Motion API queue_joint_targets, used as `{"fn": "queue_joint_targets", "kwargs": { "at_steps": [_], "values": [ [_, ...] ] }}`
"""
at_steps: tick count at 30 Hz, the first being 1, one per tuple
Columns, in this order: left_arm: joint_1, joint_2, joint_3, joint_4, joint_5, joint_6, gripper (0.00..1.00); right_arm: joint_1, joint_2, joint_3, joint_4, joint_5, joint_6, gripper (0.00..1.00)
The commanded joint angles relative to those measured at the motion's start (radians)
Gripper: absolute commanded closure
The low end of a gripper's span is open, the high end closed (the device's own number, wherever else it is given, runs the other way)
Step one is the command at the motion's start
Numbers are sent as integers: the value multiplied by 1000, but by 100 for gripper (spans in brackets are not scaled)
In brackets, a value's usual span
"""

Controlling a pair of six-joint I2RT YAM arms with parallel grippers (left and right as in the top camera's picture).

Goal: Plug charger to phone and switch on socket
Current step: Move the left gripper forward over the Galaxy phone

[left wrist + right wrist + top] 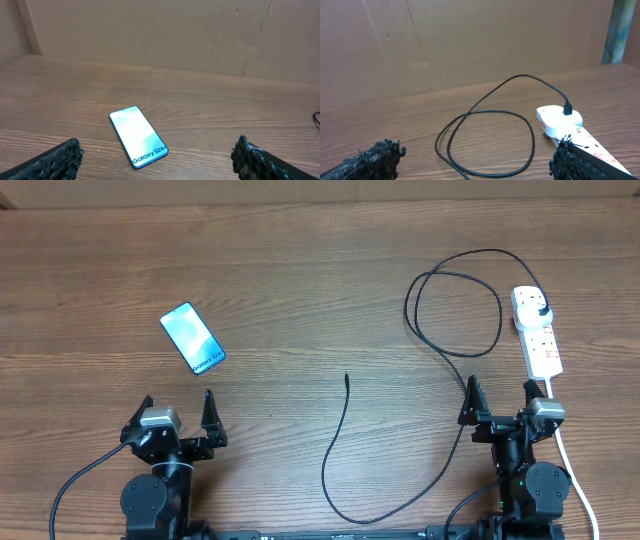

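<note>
**Overhead and both wrist views, before contact.** The phone (193, 338) lies flat and screen-up on the left half of the table (300, 270), skewed to its edges and just ahead of the left gripper (178, 402). The socket (540, 340) lies along the right side, just ahead of the right gripper (500, 390). Both claws stand wide apart and hold nothing.

The white charger (323, 470), with the cable's black plug (541, 311) in it, is already seated in the far end of the socket. Its cable loops once on the wood, runs back toward the near edge and ends mid-table at the connector tip (346, 379), well apart from the phone.

I judge the cable light and limp, so it will sag and trail. I would pinch it right behind the tip, where it should be stiffest, so that the tip stays aimed.

The phone looks thin, light and slick, and probably slides under an inserting push. I would brace it with the left claw across its long edges.

The small red switches need only a fingertip press.
</note>
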Motion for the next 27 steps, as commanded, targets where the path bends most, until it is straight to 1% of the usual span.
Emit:
{"fn": "queue_joint_targets", "kwargs": {
  "at_steps": [1,5,9,16,22,27],
  "values": [
    [5,-8,33,-6,-13,0,1,6,-11,-11,6,2,3,0],
    [5,8,35,-6,-13,0,1,6,-11,-11,6,2,3,0],
    [5,76,59,-6,-13,1,1,6,-11,-11,6,2,3,1],
    [5,287,167,-6,-12,44,0,6,-11,-11,6,2,3,0],
    [5,488,292,-8,-8,47,0,6,-11,-11,6,2,3,0],
    [5,646,416,-58,-8,46,1,6,-11,-11,6,2,3,0]
  ]
}}
